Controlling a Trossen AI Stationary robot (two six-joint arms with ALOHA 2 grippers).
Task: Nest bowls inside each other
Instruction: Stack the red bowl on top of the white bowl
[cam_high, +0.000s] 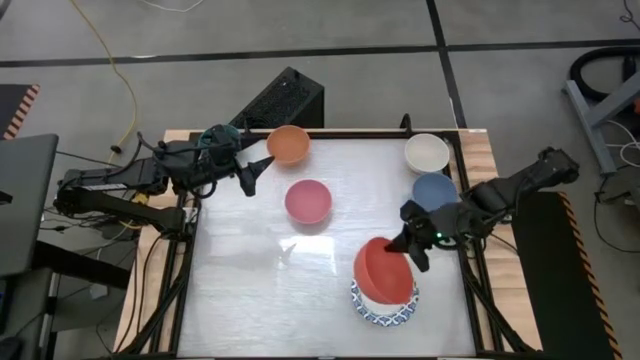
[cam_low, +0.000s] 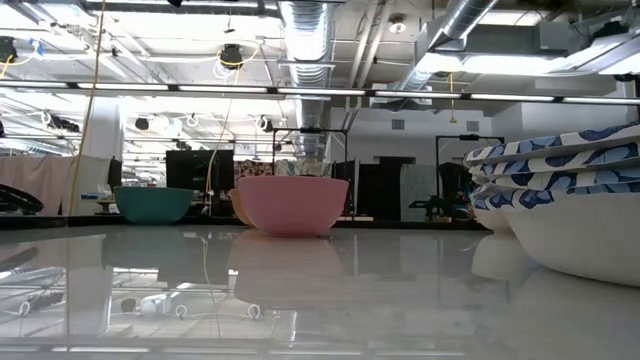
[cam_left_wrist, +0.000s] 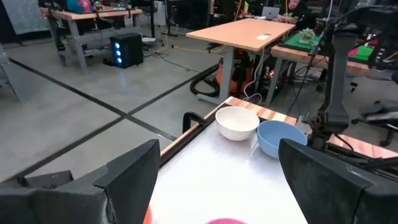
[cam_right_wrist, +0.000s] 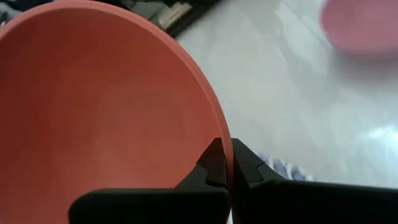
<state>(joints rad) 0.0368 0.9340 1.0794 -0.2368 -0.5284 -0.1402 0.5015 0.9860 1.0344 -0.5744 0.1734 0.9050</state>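
My right gripper (cam_high: 413, 252) is shut on a red bowl (cam_high: 384, 271), which is tilted over a stack of blue-and-white patterned bowls (cam_high: 385, 308) at the near right; the stack also shows in the low view (cam_low: 570, 200). A pink bowl (cam_high: 308, 200) sits mid-table on its base. An orange bowl (cam_high: 289, 144) stands at the far edge, a cream bowl (cam_high: 427, 152) and a blue bowl (cam_high: 434, 190) at the far right. A teal bowl (cam_low: 153, 203) shows in the low view. My left gripper (cam_high: 256, 172) hovers open beside the orange bowl. My right gripper pinches the red bowl's rim (cam_right_wrist: 219, 140) with one finger inside the bowl and one outside (cam_right_wrist: 252, 168). It comes from the table's right side, slanting down. The bowl is tilted above the patterned stack; whether it touches the stack I cannot tell.
The white tabletop (cam_high: 250, 290) lies bare at the near left. A dark box (cam_high: 285, 100) stands beyond the far edge. Black frame rails (cam_high: 480, 150) border the table's sides.
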